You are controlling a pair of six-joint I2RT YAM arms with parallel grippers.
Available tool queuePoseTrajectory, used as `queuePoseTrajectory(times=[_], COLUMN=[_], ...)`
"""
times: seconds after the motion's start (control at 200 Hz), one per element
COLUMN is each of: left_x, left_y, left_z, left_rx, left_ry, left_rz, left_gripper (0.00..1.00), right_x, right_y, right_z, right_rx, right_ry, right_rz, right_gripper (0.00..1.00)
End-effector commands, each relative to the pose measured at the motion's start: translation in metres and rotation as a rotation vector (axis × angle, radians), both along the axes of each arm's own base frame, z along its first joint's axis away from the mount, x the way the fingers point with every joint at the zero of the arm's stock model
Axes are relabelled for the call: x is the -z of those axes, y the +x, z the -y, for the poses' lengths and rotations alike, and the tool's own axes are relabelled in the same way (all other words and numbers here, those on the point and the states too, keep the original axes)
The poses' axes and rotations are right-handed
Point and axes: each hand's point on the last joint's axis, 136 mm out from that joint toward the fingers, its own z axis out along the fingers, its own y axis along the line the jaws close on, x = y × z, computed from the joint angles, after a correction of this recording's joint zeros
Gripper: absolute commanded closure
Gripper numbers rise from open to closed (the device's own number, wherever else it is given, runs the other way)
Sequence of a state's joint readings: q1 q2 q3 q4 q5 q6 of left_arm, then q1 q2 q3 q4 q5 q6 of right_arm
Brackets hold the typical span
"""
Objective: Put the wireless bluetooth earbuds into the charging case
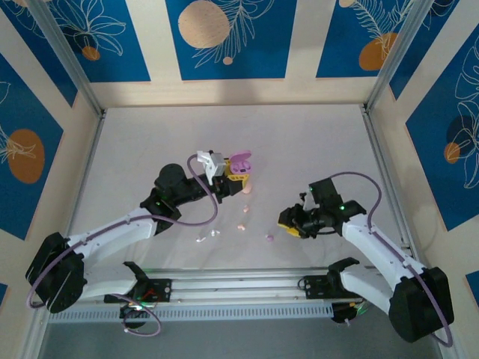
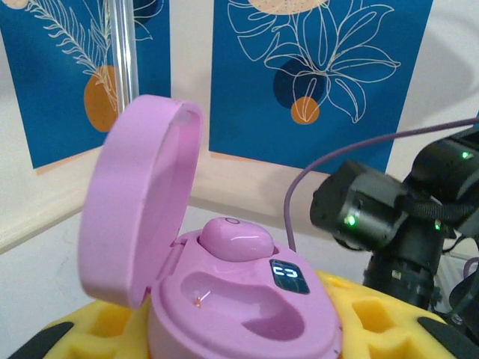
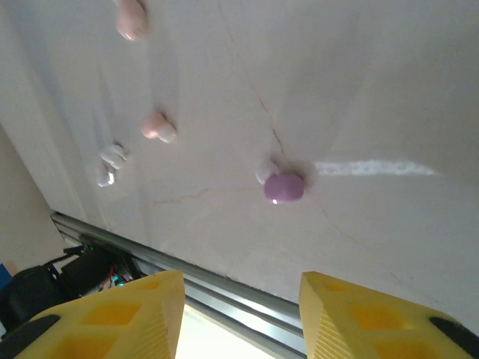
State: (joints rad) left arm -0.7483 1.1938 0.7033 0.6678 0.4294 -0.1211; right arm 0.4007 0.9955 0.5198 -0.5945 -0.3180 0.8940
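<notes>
Nearest the lens, along the bottom edge of the left wrist view: left gripper (image 2: 239,344), its yellow fingers (image 2: 105,335) pinching a lilac charging case (image 2: 247,329) from both sides. Lid (image 2: 138,202) hinged up and standing open at the left of that frame. One lilac earbud (image 2: 236,238) seated in the far socket, beside a small lit display (image 2: 289,277); near socket (image 2: 251,310) bare. Black right arm (image 2: 389,217) with green lights at the right, behind the case. Seen from above, same case (image 1: 239,161) near the frame's middle, over the white table (image 1: 314,142). Along the bottom of the right wrist view: right gripper (image 3: 239,314), yellow fingers (image 3: 374,318) spread apart with nothing between them, above the table. Loose earbuds lying on the table beyond: purple earbud (image 3: 284,187) at centre, pink earbud (image 3: 159,129) up and to the left, another pink earbud (image 3: 129,19) at the top edge, two white earbuds (image 3: 112,155) close together at the left. Metal rail (image 3: 224,288) just past the fingertips.
</notes>
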Motion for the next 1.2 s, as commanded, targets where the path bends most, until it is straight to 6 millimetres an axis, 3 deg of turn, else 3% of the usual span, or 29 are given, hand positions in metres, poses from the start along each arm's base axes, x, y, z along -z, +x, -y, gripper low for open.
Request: queuePoseTrajectory(times=[0.0,0.195,0.475,0.955,1.196], left_x=[-0.008,-0.009,-0.009,-0.007,-0.007], left_y=[-0.004,-0.004,-0.005,-0.003,-0.003], left_z=[-0.002,0.0,-0.003,0.0,0.0], left_rx=[-0.005,0.006,-0.001,0.006,0.002], left_ry=[-0.011,-0.01,-0.005,0.002,0.005], left_rz=[0.035,0.032,0.033,0.027,0.027], left_gripper=[0.73,0.73,0.73,0.73,0.73], right_x=[0.008,0.024,0.05,0.062,0.055], right_y=[-0.003,-0.004,0.0,0.014,0.025], right_z=[-0.011,-0.026,-0.027,-0.026,-0.04], right_rx=[0.012,-0.032,-0.004,0.013,-0.038], right_ry=[0.027,0.016,-0.03,-0.064,-0.02], right_rz=[-0.052,-0.093,-0.119,-0.086,-0.04], right_gripper=[0.53,0.52,0.51,0.57,0.6])
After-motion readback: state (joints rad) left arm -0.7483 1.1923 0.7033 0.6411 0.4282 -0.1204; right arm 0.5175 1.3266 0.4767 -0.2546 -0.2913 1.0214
